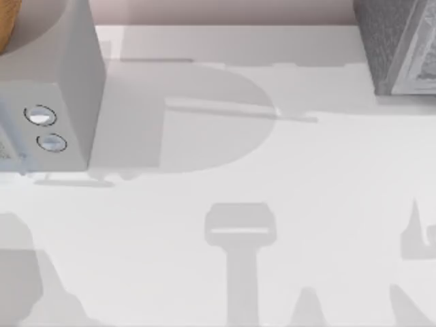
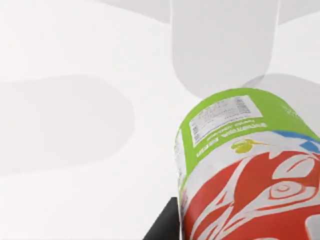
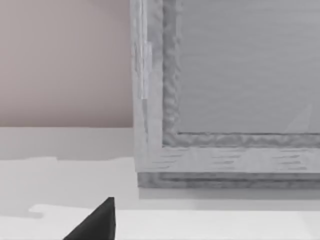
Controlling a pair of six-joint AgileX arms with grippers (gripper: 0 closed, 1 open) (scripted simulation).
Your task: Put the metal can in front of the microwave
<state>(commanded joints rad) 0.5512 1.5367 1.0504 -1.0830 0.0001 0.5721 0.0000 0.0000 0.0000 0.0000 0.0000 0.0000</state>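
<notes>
The metal can (image 2: pixel 245 170) sits very close in the left wrist view, its red band nearest and its lime-green band toward the white table. My left gripper (image 2: pixel 240 227) is shut on it, with one dark finger (image 2: pixel 165 226) against its side. The microwave (image 1: pixel 51 102), a light-grey box with two round dials (image 1: pixel 46 129), stands at the table's left in the top view. One dark fingertip (image 3: pixel 95 222) of my right gripper shows in the right wrist view, low above the table and facing the speckled box.
A darker speckled grey box (image 1: pixel 402 48) stands at the back right corner, seen close up as (image 3: pixel 225 100) in the right wrist view. Arm shadows fall across the white table (image 1: pixel 272 177). A beige wall runs behind.
</notes>
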